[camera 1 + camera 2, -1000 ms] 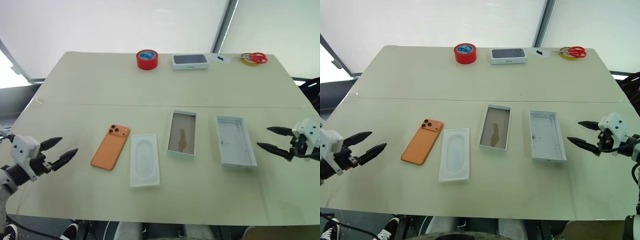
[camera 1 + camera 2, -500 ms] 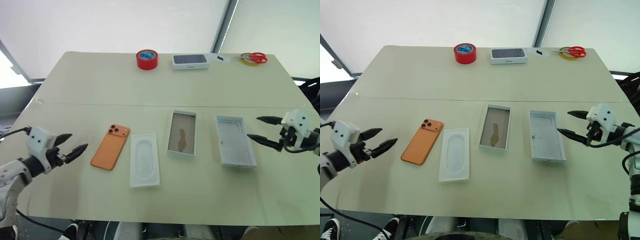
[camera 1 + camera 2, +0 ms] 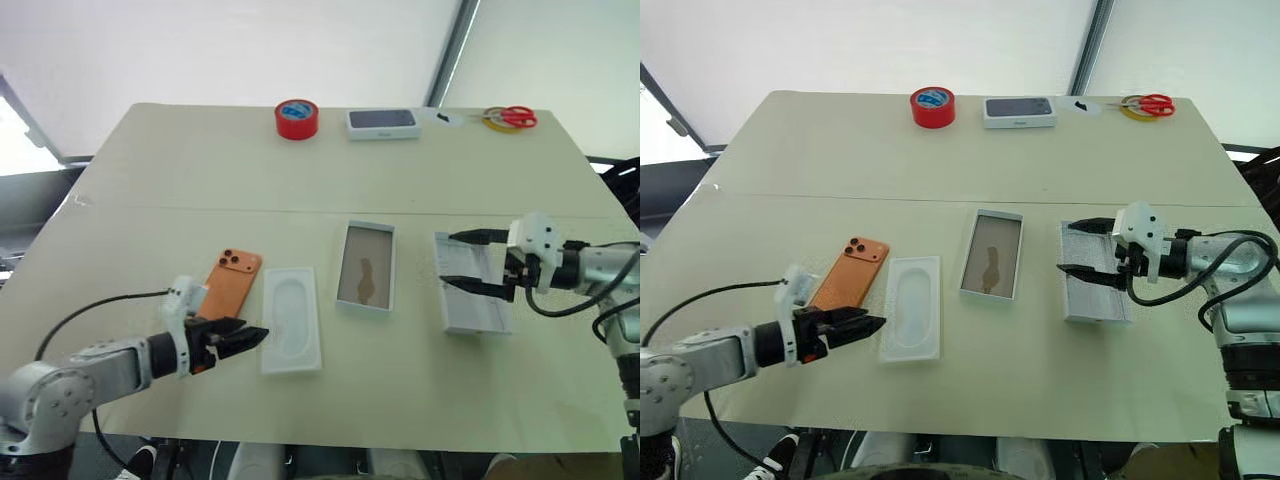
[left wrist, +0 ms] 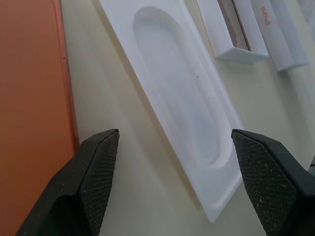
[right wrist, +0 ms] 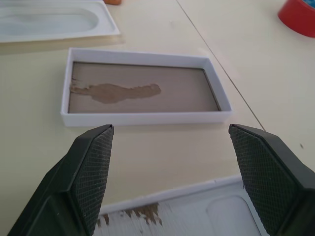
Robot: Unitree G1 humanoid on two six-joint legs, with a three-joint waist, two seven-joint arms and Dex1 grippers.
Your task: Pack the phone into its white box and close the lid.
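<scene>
The orange phone [image 3: 230,285] lies camera-side up at the table's left middle. My left gripper [image 3: 252,340] is open, low over the gap between the phone's near end and the white insert; the left wrist view shows the phone [image 4: 29,98] beside one of its fingers [image 4: 96,167]. The white box [image 3: 365,279] with its tan floor sits open at the middle. To its right lies the lid [image 3: 478,312], and my open right gripper [image 3: 448,260] hovers over its far half, pointing at the white box [image 5: 142,93]. Nothing is held.
A white insert [image 3: 290,320] with an oval recess lies between the phone and the box. Along the far edge stand a red tape roll [image 3: 297,118], a white box with a dark phone picture [image 3: 382,122] and red scissors [image 3: 512,116].
My left arm swung inward and rolled, from the table's left edge to the phone's near end. My right gripper moved left from the table's right edge to over the lid. Both stayed open.
</scene>
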